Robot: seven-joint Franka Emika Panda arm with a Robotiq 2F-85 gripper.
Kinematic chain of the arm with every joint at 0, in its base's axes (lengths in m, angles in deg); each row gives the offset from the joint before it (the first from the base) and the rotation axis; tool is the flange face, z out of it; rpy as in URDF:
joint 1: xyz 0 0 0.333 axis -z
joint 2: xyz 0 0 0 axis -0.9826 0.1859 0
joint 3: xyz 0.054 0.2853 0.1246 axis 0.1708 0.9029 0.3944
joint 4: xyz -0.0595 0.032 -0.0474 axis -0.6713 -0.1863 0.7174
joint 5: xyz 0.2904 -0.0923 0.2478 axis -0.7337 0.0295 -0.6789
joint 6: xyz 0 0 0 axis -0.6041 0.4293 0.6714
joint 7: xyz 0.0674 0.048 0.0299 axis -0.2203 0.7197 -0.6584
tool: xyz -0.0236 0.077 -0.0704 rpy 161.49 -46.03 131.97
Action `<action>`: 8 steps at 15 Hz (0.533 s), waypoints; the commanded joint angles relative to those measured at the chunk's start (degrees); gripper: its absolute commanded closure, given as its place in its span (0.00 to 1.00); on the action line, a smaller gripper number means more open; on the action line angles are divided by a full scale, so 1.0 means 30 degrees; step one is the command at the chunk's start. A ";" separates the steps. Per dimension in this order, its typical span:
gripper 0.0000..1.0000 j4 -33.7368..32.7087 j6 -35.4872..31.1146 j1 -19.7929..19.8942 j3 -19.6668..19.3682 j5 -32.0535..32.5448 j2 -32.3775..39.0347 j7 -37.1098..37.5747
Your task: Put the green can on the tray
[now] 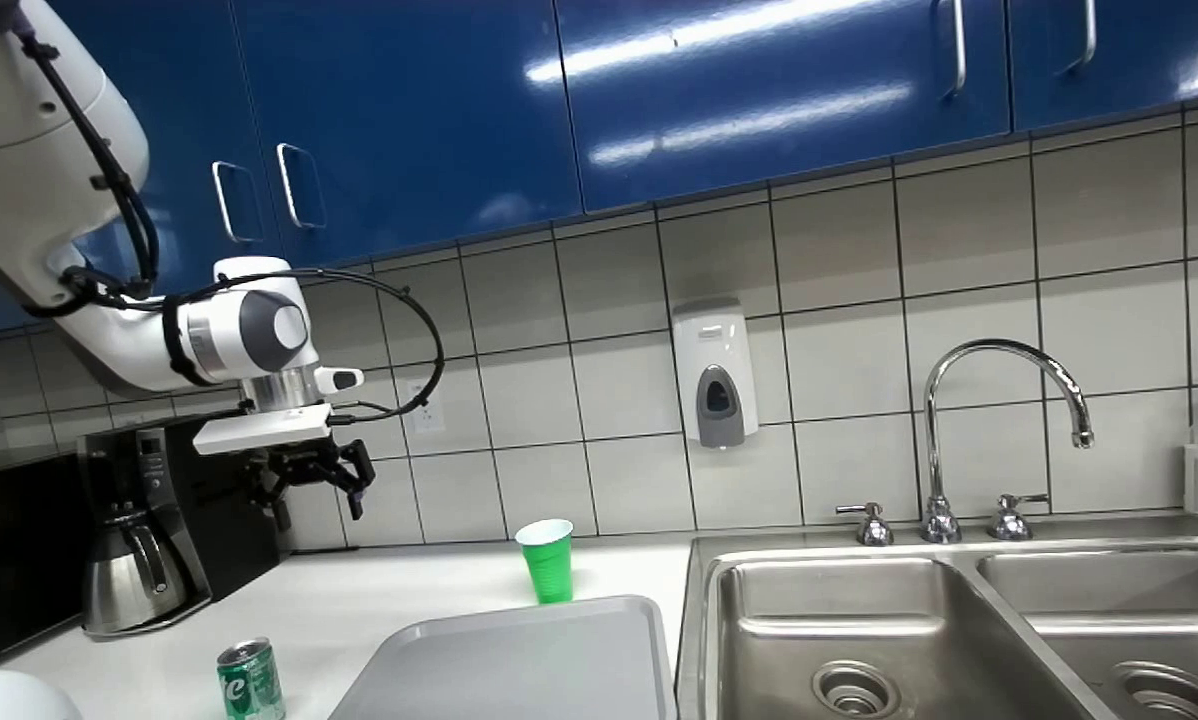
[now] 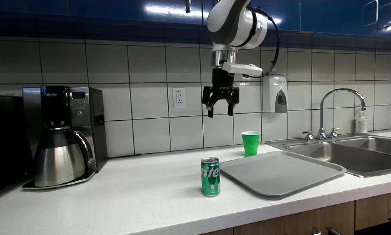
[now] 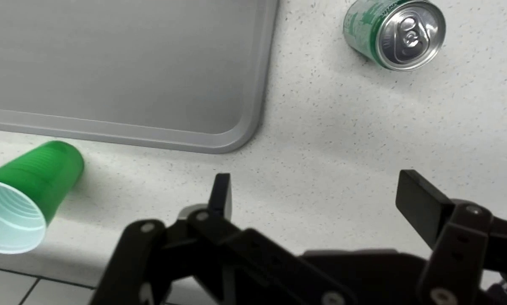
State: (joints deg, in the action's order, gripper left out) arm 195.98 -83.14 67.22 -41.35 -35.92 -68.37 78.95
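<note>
Speckled white countertop [image 2: 140, 199] spreads beneath the claw [image 2: 220, 113], which hangs with its jaws wide apart, holding nothing. Lower and off to one side, the green can [image 2: 211, 178] stands upright near the tray [image 2: 282, 173], not on it. Its smooth, thin wall probably slips and dents easily, heavier if full; a level, moderate squeeze at mid-height should suit.

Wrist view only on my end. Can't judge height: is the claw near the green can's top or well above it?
Observer: Well above. Both exterior views show the claw higher than the top of the green can.
Operator: What's past the tray, out of my frame?
Observer: A steel sink; in both exterior views the tray lies between it and the green can.
Operator: And on the green can's other side?
Observer: A coffee maker, seen in both exterior views.
</note>
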 commanded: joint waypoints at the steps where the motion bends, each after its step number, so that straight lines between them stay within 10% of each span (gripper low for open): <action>1: 0.00 -0.1092 0.0214 -0.0239 0.0478 -0.0267 0.1229 -0.1389; 8: 0.00 -0.1602 0.0177 -0.0548 0.1180 -0.0421 0.2718 -0.3551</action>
State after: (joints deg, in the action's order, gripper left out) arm 193.03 -83.14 65.39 -38.66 -35.94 -62.21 72.55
